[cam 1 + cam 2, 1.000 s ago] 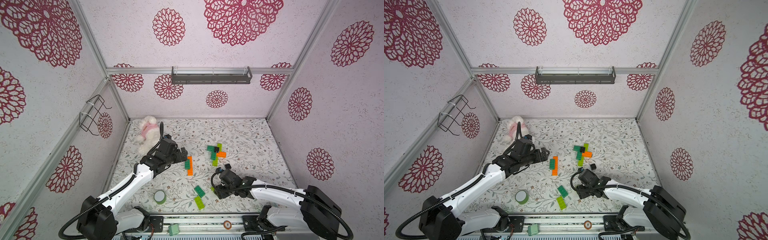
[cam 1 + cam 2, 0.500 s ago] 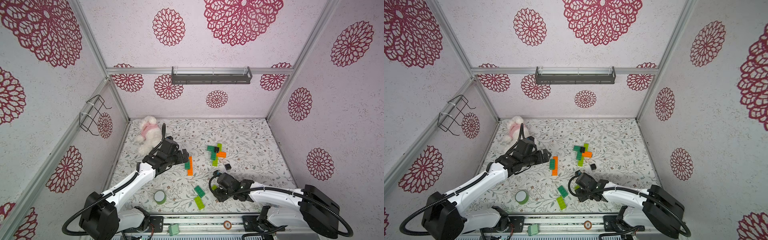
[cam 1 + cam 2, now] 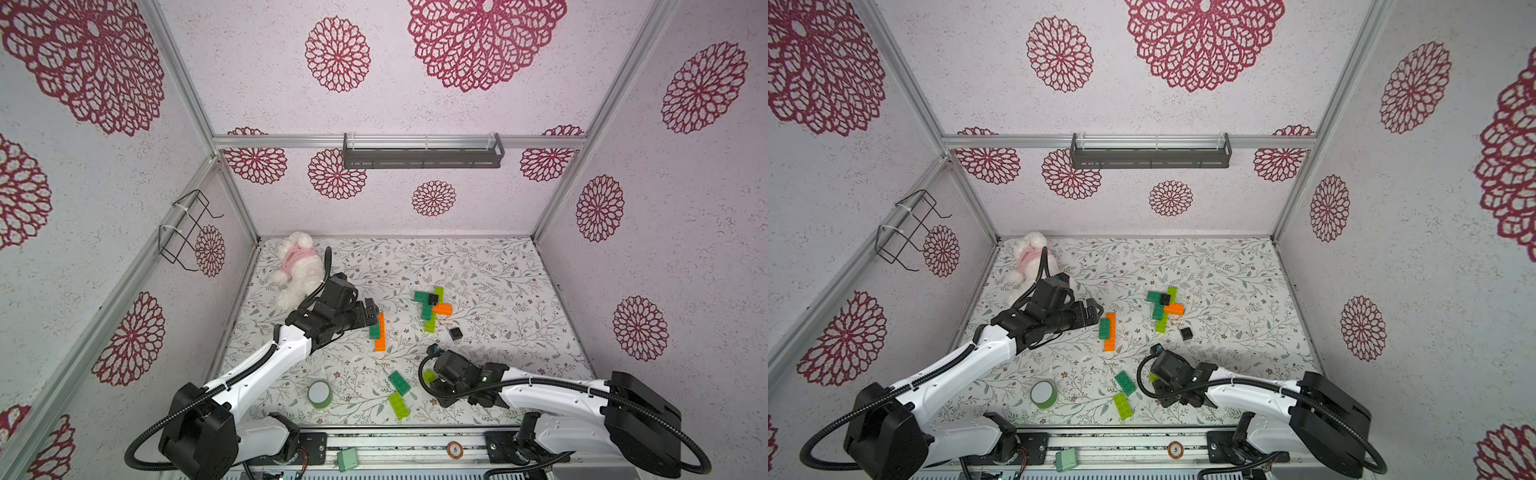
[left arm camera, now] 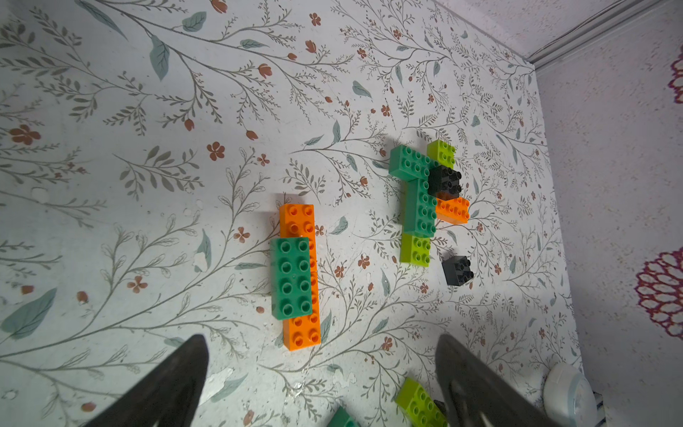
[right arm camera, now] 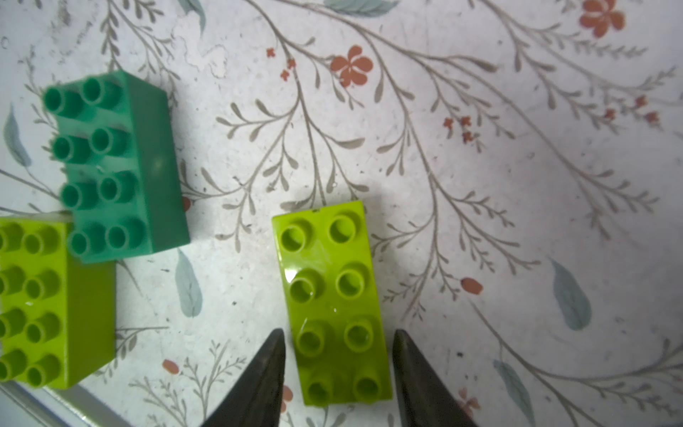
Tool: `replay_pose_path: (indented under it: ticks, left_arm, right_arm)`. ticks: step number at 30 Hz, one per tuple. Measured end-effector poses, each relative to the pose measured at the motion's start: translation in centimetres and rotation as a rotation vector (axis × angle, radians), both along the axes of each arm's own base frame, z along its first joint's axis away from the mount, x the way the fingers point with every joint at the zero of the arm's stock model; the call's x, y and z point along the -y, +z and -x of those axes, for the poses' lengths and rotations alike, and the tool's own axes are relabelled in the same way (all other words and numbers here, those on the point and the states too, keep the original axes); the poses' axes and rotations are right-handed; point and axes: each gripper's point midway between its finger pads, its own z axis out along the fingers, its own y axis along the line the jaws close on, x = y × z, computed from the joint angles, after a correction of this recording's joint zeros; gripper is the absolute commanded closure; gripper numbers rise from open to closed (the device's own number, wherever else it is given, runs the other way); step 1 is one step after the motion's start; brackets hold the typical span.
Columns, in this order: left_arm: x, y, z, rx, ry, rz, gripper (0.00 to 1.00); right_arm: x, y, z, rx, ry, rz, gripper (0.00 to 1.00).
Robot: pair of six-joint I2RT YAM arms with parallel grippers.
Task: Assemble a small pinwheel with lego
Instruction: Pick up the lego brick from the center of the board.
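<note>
Grasp of a blade brick. Right claw (image 5: 336,332) open, its jaws straddling the long sides of a lime brick (image 5: 332,295), a slim gap showing on each side; nothing held. The brick lies flat, studs up, on the robot's side of the part-built cluster (image 3: 432,307), well apart from it. Left claw (image 4: 319,338) wide open and empty, just short of the orange-green stack (image 4: 297,273) left of the cluster. A sound grip likely needs jaws square to the sides, clamped below the studs, then a straight lift

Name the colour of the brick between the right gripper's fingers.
Lime green brick, clearest in right wrist view.
</note>
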Motion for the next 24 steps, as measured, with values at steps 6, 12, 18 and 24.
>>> replay_pose_path:
  ticks: [6,12,18,24]
  left_arm:
    - [0.1,-0.1,0.0,-0.007,-0.004,0.001,0.03]
    - [0.0,0.1,-0.1,-0.005,0.001,0.003,0.03]
    - [-0.3,0.1,-0.2,-0.012,0.014,0.011,0.03]
    - [-0.8,1.1,-0.3,0.006,0.028,0.041,0.03]
  right_arm:
    - [0.0,0.0,0.0,0.013,-0.009,0.008,0.60]
    - [-0.1,0.1,0.0,0.031,-0.006,0.011,0.70]
    - [-0.6,0.6,-0.1,0.044,0.005,-0.012,0.82]
    - [-2.7,1.8,-1.8,0.054,0.031,-0.040,0.86]
